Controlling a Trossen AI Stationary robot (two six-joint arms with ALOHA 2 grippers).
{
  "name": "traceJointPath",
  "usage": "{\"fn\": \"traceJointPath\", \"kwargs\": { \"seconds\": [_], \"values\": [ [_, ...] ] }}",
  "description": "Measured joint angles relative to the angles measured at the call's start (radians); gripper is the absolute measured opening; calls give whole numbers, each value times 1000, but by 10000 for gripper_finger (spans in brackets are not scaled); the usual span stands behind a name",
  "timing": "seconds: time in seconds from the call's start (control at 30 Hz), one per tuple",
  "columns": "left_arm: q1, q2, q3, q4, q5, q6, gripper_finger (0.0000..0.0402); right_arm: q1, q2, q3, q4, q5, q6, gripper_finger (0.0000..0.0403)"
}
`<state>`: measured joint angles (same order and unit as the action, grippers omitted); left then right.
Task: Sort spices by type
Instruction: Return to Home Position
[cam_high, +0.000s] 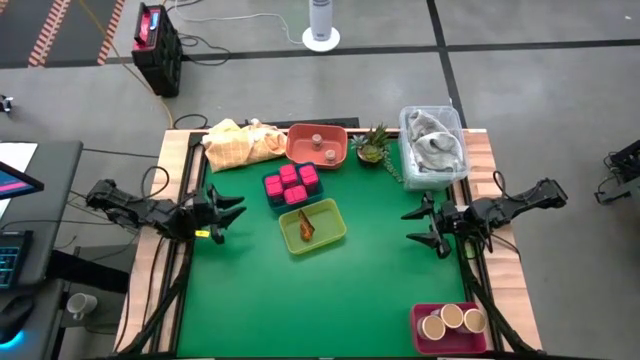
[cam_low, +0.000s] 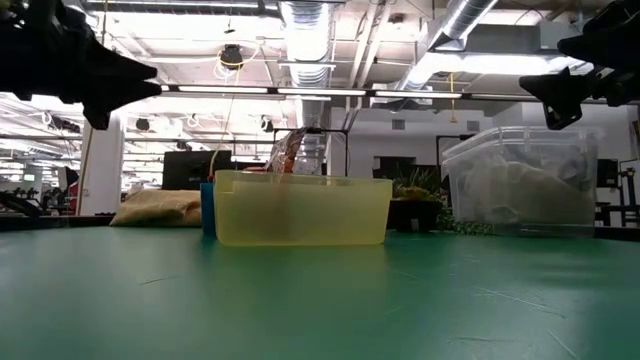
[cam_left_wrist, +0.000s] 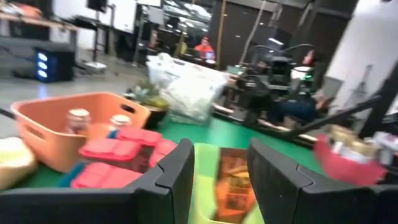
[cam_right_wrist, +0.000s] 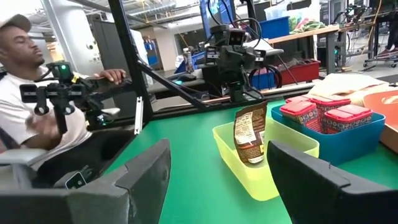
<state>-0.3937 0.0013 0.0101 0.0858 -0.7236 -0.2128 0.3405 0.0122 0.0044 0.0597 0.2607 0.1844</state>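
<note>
A: Whereabouts of the spices?

B: Grouped by kind already, by the look of it. Found pink cubes (cam_high: 291, 186) packed in a blue tub (cam_right_wrist: 336, 142) mid-table. Logged one brown packet (cam_high: 306, 226) alone in the yellow bin (cam_high: 335, 237) just beside. Spotted two tiny jars (cam_high: 317, 139) in the orange bin (cam_high: 296, 150) at the far edge. Counted three tan round cans (cam_high: 453, 317) in the pink bin (cam_high: 422, 335) at the near right corner, well apart from the rest.

A: Why laid out so?

B: Judged as one container per type. Nothing loose seen on the mat. Reads as sorting done, or nearly.

A: And the grippers?

B: Noted the left gripper (cam_high: 232, 218) at the mat's left edge and the right gripper (cam_high: 408, 226) at its right edge. Both raised off the surface, pointed inward, jaws apart, clamped on nothing. Taken as parked wide of the bins so as to knock nothing over.

A: Surface and room?

B: Green mat (cam_high: 330, 300) on a wood-edged table. Along the far edge, a yellow cloth (cam_high: 240, 143), a spiky plant (cam_high: 373, 143) and a clear lidded box (cam_high: 433, 148). Beyond, concrete floor with cables. Glimpsed a seated person (cam_right_wrist: 43, 124) past the table in the right wrist view. Overhead, ducts and strip lights of an open workshop.
</note>
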Motion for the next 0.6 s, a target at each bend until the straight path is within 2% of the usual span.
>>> {"fn": "traceJointPath", "kwargs": {
  "seconds": [0.27, 0.6],
  "values": [
    [135, -1, -1, 0, -1, 82, 137, 0, 0, 0, 0, 0, 0, 291],
    [137, 15, -1, -1, 0, 81, 137, 0, 0, 0, 0, 0, 0, 291]
  ]
}}
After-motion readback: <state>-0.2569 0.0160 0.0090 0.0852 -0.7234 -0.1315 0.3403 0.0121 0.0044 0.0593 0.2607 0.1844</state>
